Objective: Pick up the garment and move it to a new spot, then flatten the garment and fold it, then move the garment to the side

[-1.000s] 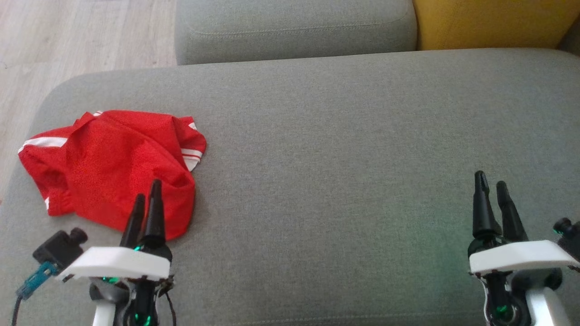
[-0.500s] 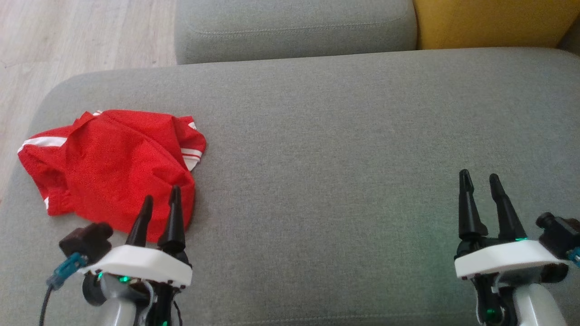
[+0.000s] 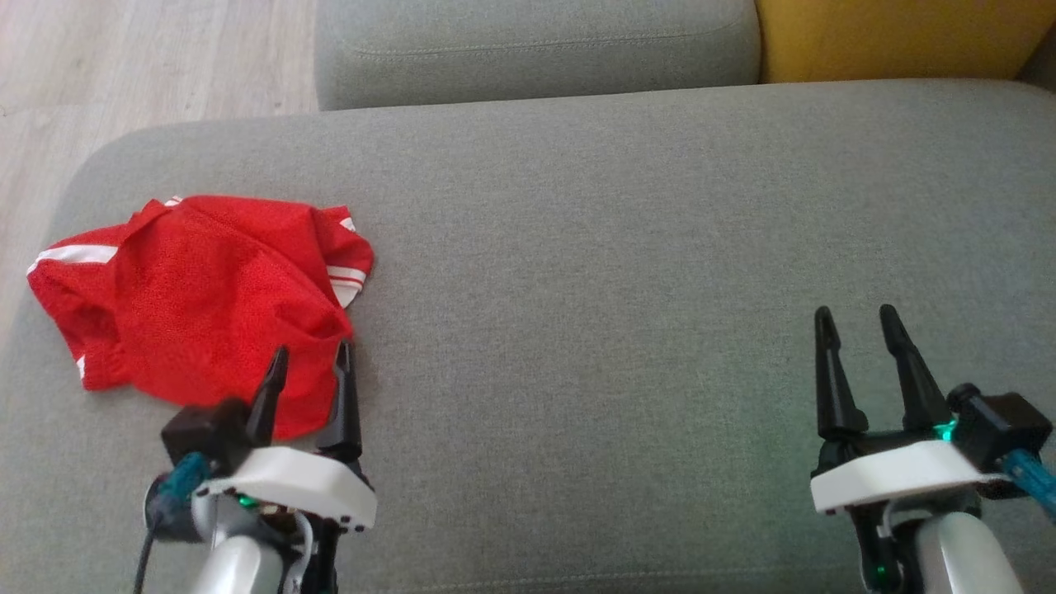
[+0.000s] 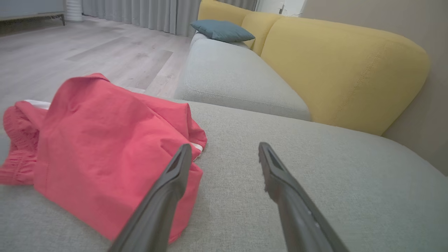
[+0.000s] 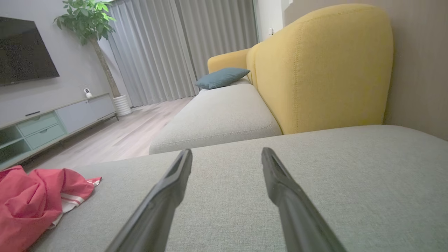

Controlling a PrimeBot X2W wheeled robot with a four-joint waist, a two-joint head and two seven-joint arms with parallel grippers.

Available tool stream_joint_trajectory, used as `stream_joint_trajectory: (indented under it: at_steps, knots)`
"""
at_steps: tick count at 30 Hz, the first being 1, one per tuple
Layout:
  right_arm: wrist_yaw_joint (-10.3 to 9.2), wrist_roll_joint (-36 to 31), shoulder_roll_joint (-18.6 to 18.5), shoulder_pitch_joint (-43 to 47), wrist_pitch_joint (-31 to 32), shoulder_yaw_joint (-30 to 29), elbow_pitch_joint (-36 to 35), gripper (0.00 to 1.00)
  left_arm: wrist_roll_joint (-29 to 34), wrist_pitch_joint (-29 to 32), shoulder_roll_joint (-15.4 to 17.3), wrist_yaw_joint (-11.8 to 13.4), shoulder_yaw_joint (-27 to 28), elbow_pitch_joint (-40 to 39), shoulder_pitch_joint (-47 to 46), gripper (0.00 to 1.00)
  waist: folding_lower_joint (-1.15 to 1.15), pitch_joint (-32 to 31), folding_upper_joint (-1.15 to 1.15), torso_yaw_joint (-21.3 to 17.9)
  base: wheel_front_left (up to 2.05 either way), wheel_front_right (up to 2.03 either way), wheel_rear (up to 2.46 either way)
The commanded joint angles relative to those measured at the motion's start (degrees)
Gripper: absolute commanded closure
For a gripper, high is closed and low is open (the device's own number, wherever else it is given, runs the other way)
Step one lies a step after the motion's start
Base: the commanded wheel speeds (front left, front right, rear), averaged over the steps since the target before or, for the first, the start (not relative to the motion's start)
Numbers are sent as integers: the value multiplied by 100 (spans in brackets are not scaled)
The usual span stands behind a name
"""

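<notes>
**A:** Where is the garment [image 3: 198,305] lying?

**B:** On the grey seat [image 3: 619,247], at its left end. It is crumpled in a red heap with white stripes showing at its edges, and its outer side comes close to the seat's rounded left edge, with the wooden floor [image 3: 124,58] beyond

**A:** And the left hand [image 3: 312,356]?

**B:** At the seat's near left, released, its two dark fingers spread with nothing between them. In the left wrist view one finger crosses the heap's near right corner and the other stands over bare grey seat cloth. Whether the tips touch anything I cannot tell

**A:** The right hand [image 3: 854,315]?

**B:** At the seat's near right, well apart from the garment. It is likewise released and grasps nothing, its fingers pointing toward the seat's far edge

**A:** What lies past that far edge?

**B:** A second grey cushion [image 3: 536,45], and past the seat's far right corner a yellow backrest [image 3: 891,37]. A blue pillow [image 4: 222,29] rests farther off from the seat, on that cushion
</notes>
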Motion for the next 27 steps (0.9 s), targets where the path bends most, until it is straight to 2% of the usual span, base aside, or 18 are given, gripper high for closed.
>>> stream_joint_trajectory:
  at_steps: [1, 16, 27]
  knots:
    - [-3, -191, -42, -259, -78, 125, -245, 0, 169, -102, 130, 60, 69, -243, -342, 0, 0, 4, 0, -1, 0, 0, 0]
    - [-4, -1444, -47, -228, -331, 279, -409, 0, 1249, -357, 566, 739, -778, -239, -541, 0, 0, 28, 0, -33, 0, 0, 0]
    - [-4, -2325, -51, -251, -517, 397, -573, 0, 1903, -544, 782, 1102, -1326, -302, -702, 0, 0, 61, 0, -39, 0, 0, 0]
